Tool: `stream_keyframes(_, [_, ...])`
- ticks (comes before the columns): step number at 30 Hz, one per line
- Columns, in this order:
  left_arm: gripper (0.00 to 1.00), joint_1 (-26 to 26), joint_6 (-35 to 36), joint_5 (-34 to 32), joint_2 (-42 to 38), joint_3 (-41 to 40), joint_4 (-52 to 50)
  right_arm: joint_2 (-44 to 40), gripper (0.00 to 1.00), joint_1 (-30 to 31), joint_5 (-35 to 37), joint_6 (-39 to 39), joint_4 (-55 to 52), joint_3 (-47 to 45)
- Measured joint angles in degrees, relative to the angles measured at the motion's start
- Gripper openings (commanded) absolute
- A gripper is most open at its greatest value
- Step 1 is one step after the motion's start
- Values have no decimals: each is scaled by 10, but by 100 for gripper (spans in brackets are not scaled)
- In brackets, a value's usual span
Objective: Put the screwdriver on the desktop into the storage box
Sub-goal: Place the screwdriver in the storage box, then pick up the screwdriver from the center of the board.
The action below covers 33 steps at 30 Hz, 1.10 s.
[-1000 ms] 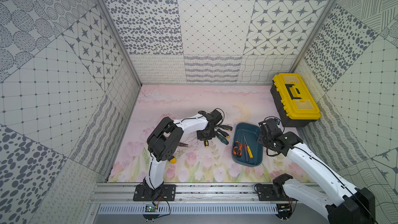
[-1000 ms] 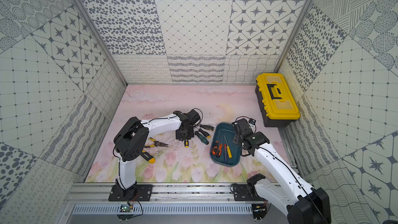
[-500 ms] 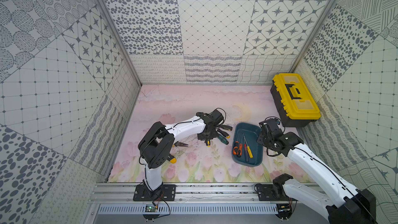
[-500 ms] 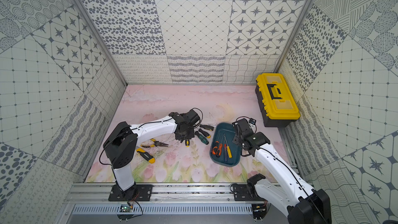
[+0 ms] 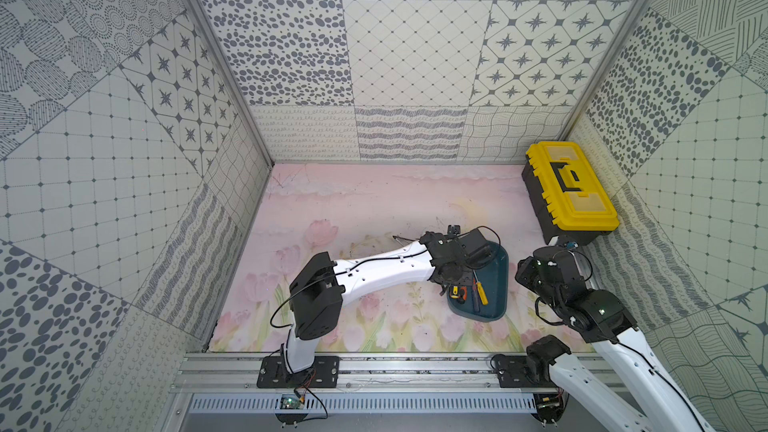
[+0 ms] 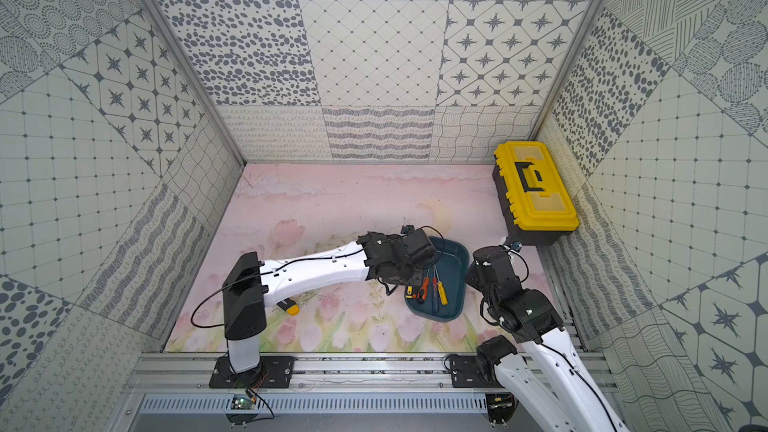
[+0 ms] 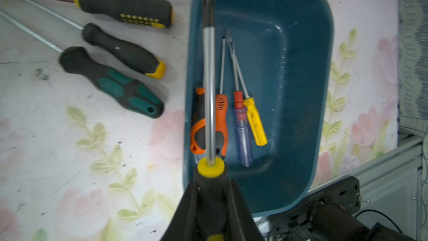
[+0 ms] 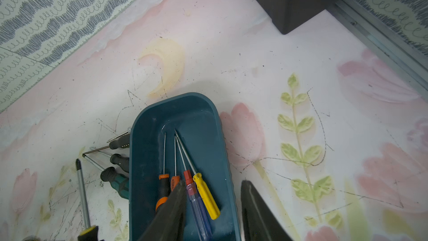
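Between grey-patterned walls [image 5: 415, 56], above my pink tulip bench [image 5: 353, 209], my left tool [image 7: 212, 188] clamps a black-handled, yellow-collared screwdriver [image 7: 208, 89]; right tool [image 8: 213, 195] parted.

A screwdriver [image 7: 209, 84] with a black handle, yellow collar, steel shaft and dark cross tip is clamped by its handle between the left fingers [image 7: 188, 207]. Its shaft points straight out from them over the teal storage box [image 7: 305, 84], which sits flat on the counter [image 7: 69, 158].
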Motion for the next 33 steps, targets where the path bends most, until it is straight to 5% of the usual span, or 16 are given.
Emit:
stream_keyframes(10, [28,-15,14,35,146,129,-12,-32,43,0,0,8,-31,12])
stream_keyframes(17, [41,-5,5,41,167,154,-30,-41,44,0,0,6,-47,12])
stream_keyframes(24, [41,15,-2,9,78,107,-20,-2,41,0,-23,-28,-29,30])
stream_keyframes(33, [40,110,-86,-68,-162,-137,19,223,41,75,-127,-125,69,98])
